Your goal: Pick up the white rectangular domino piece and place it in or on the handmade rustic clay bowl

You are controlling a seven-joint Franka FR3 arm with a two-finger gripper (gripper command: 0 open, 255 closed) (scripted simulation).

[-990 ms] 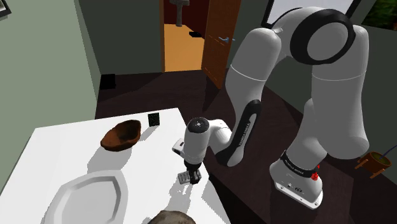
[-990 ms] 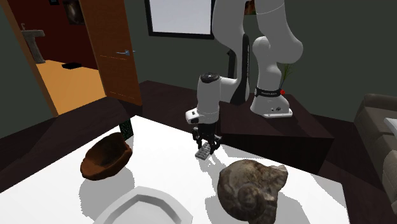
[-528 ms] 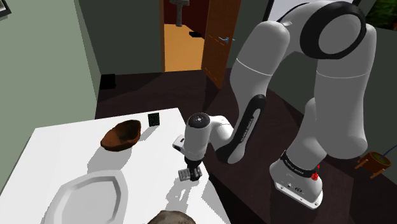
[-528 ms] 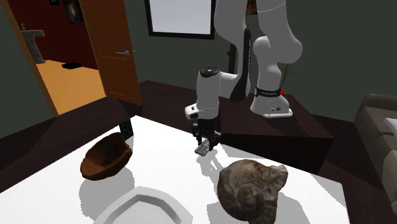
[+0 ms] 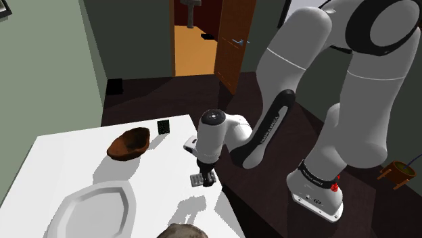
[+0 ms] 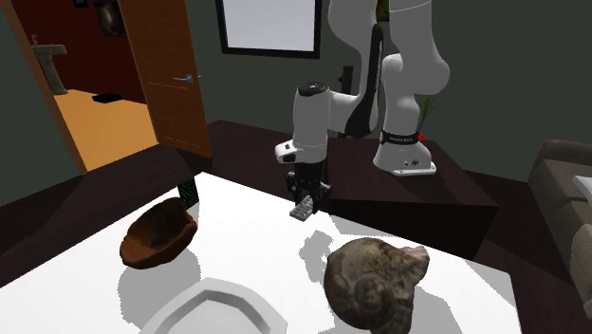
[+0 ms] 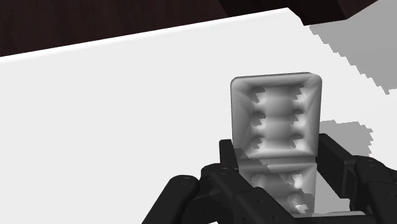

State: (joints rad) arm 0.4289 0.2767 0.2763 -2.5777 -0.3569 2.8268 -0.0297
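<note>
Domino [image 7: 275,121] gripped by the end effector [image 5: 203,178], whose two black fingers [image 7: 340,165] are closed against its two long sides. The piece's long axis runs across the fingers, and a good part of it projects sideways from between them. In the shoulder view it is held roughly flat at centre frame, pointing left above the white surface [image 5: 67,162], near that surface's right-hand edge. Its shadow falls apart from it, so it is judged to hang clear of the surface, not rest on it.

Governing relation: the brown bowl [image 5: 130,143] lies up and to the left of the end effector in the shoulder view, and down and to the left of it in the second exterior view. The two are well apart, with bare surface between them. A small dark cube [image 5: 163,126] stands near the bowl, to its upper right in the shoulder view. A pale plate [image 5: 95,209] occupies the lower left, off the direct line. The coming move probably calls for a sideways carry to above the bowl's hollow.

Appearance: pale grey-white and rectangular with rounded corners. A raised rim encloses a sunken face, and a notched ridge runs down the middle.
</note>
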